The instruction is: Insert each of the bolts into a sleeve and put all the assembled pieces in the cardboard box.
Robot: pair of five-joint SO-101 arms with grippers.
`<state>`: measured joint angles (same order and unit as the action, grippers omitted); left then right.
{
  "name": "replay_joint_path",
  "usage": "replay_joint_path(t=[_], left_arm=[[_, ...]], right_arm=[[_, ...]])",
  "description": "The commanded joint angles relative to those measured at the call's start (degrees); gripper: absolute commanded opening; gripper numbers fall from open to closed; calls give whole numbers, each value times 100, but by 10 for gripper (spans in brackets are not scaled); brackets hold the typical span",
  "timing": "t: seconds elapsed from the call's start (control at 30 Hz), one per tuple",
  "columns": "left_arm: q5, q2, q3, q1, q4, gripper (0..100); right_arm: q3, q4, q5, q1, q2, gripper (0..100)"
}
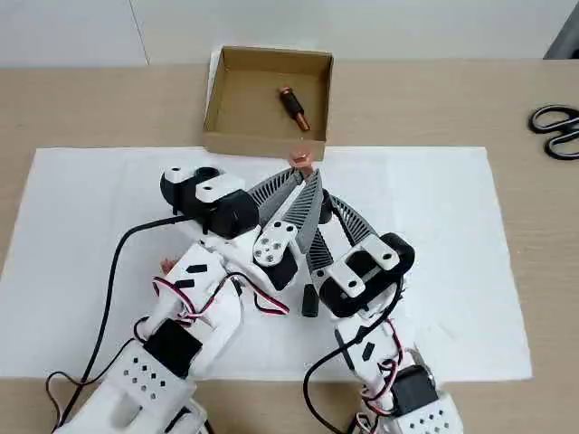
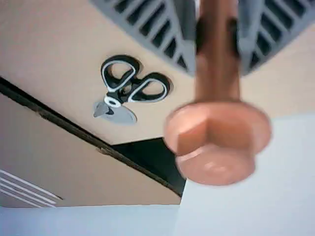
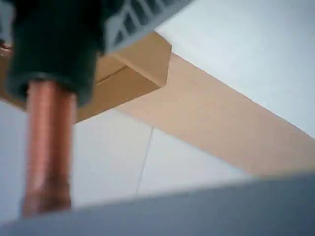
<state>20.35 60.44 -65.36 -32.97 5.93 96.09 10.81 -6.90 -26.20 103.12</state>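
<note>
High view: both claws meet mid-frame, just below box (image 1: pixel 262 143). Left gripper (image 2: pixel 216 34) pinches bolt (image 2: pixel 216 132); right gripper (image 3: pixel 59 19) clamps sleeve (image 3: pixel 49 64), copper shank protruding. One assembled piece (image 1: pixel 292 107) lies inside box.

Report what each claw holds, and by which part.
Left claw: bolt, by its shank just behind the head. Right claw: sleeve, by its body, with a copper shank sticking out of it.
</note>
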Motion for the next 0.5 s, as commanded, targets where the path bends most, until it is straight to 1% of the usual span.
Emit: replay_joint_path(t=[0.0, 0.07, 0.17, 0.23, 0.33, 0.4, 0.47], left_arm=[[-53, 123, 22, 0, 0, 6], [-123, 123, 22, 26, 35, 7], [-659, 123, 66, 0, 431, 21], [-958, 123, 66, 0, 756, 76], [-1099, 123, 66, 0, 1152, 181], [-1099, 123, 66, 18, 1266, 221], [-1108, 149, 75, 44, 1266, 229]], right_arm=[[18, -136, 44, -22, 84, 5], [18, -136, 44, -22, 84, 5], [9, -136, 35, -22, 84, 5], [-62, -136, 35, -22, 84, 5], [-193, -136, 35, -22, 84, 5], [-255, -127, 35, -22, 84, 5], [-264, -127, 35, -22, 84, 5]])
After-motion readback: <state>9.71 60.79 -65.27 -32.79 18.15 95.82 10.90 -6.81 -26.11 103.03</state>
